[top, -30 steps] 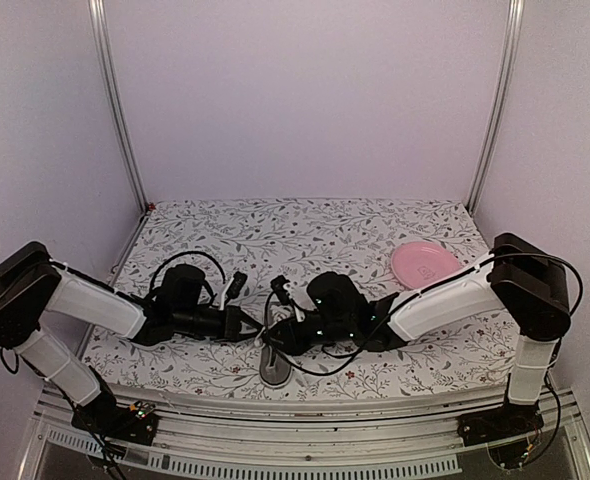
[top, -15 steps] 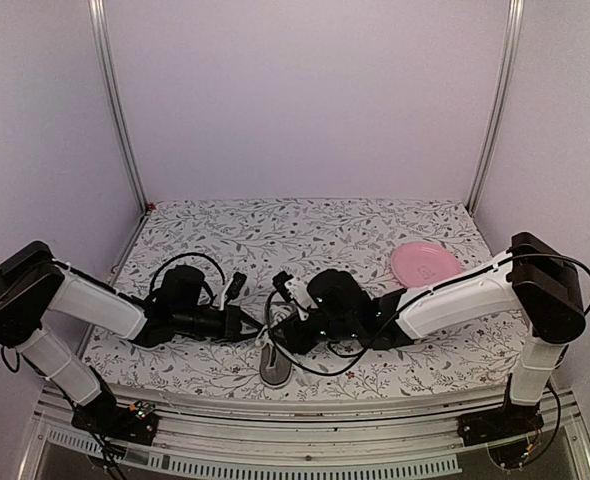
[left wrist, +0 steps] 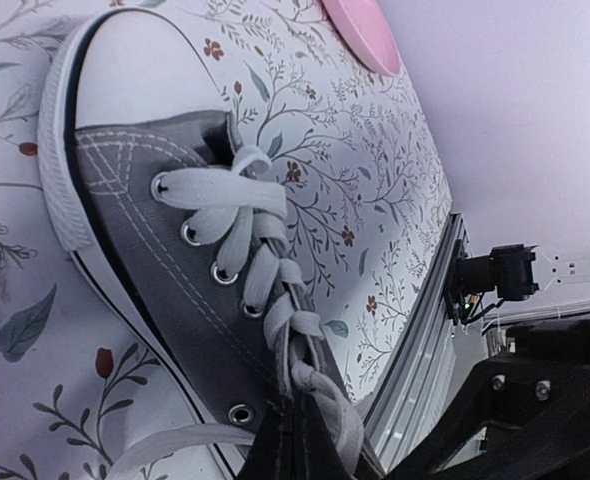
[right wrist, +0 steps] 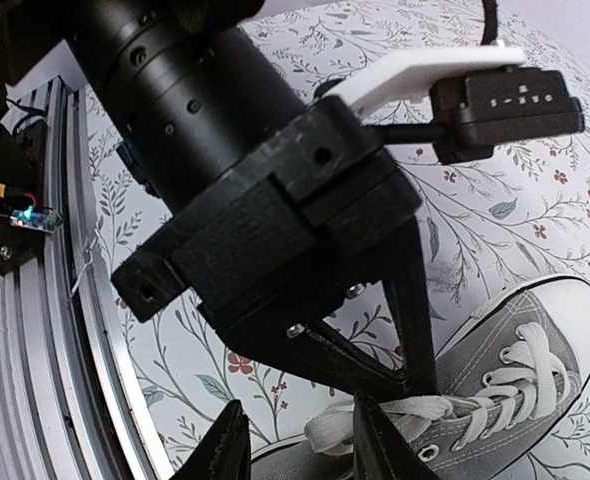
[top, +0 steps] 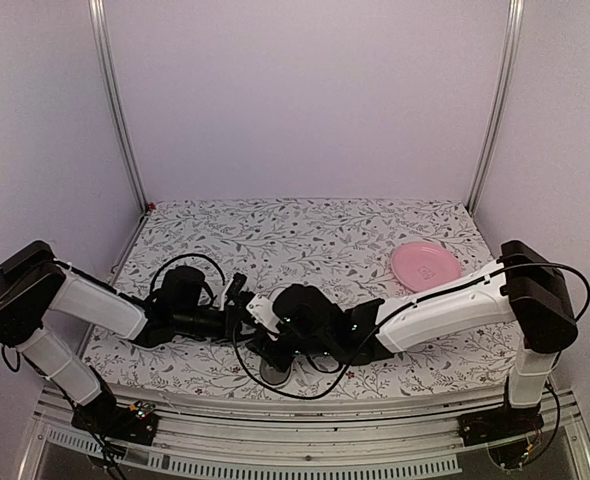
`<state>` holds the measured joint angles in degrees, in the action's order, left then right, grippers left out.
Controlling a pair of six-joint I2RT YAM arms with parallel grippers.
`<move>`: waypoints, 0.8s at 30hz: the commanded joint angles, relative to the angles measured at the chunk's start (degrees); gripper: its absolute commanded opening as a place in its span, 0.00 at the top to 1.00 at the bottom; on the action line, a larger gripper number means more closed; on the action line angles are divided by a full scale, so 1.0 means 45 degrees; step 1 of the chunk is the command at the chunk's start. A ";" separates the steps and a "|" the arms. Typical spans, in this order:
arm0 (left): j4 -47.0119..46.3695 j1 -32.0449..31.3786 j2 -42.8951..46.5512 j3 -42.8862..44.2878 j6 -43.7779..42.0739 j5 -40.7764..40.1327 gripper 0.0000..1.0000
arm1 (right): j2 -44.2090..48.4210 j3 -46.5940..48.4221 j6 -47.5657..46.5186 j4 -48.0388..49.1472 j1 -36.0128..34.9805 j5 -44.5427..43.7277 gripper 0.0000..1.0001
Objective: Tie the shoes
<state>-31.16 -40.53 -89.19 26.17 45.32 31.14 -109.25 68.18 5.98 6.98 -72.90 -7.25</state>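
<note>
The left hand (left wrist: 300, 440) is fully closed, its two dark fingers pinched together on a strand of the white laces (left wrist: 245, 240) at the upper end of the lacing. In the left wrist view the strand runs straight down into the fingertips, and another flat loose stretch of lace trails off to the left beside them.

The right hand (right wrist: 297, 412) is partly open. Its two black fingers stand apart at the bottom of the right wrist view, and the loose end of a lace lies in the gap between them. The fingers are not pressed on it. Just above, in the same view, the pinched tip of the left hand comes down onto the same lace.

The grey canvas sneaker (left wrist: 165, 270) lies on its sole on the table (top: 305, 230). It has a white rubber toe cap, a white sole and metal eyelets. The toe points away from the left hand. The laces cross through the lower eyelets. From above, the sneaker (top: 274, 372) sits near the front edge of the table, between the two arms. It is mostly hidden under the right hand, with only one end showing.

The table is covered with a white cloth (top: 215, 235) printed with leafy stems and small red flowers. A pink plate (top: 425, 263) rests on it at the right, well apart from the sneaker. A metal rail (right wrist: 105, 330) runs along the table's front edge.
</note>
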 commanded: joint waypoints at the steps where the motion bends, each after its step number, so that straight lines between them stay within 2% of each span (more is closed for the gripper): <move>1: -0.0379 0.0171 -0.0127 -0.0160 0.0025 0.0151 1.00 | -0.0585 0.0627 -0.0734 -0.0555 -0.0108 -0.0642 0.65; 9: -0.0390 0.0160 -0.0122 -0.0191 0.0026 0.0171 1.00 | -0.0793 0.0746 -0.0906 -0.0558 -0.0147 -0.0883 0.66; 16: -0.0387 0.0165 -0.0118 -0.0180 0.0026 0.0187 1.00 | -0.0839 0.0768 -0.1041 -0.0510 -0.0185 -0.0906 0.75; 24: -0.0386 0.0170 -0.0112 -0.0191 0.0029 0.0190 1.00 | -0.0934 0.0766 -0.1192 -0.0503 -0.0322 -0.0908 0.73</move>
<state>-31.46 -40.49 -89.19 25.96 45.52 31.33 -111.90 70.13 1.28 4.27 -73.76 -10.46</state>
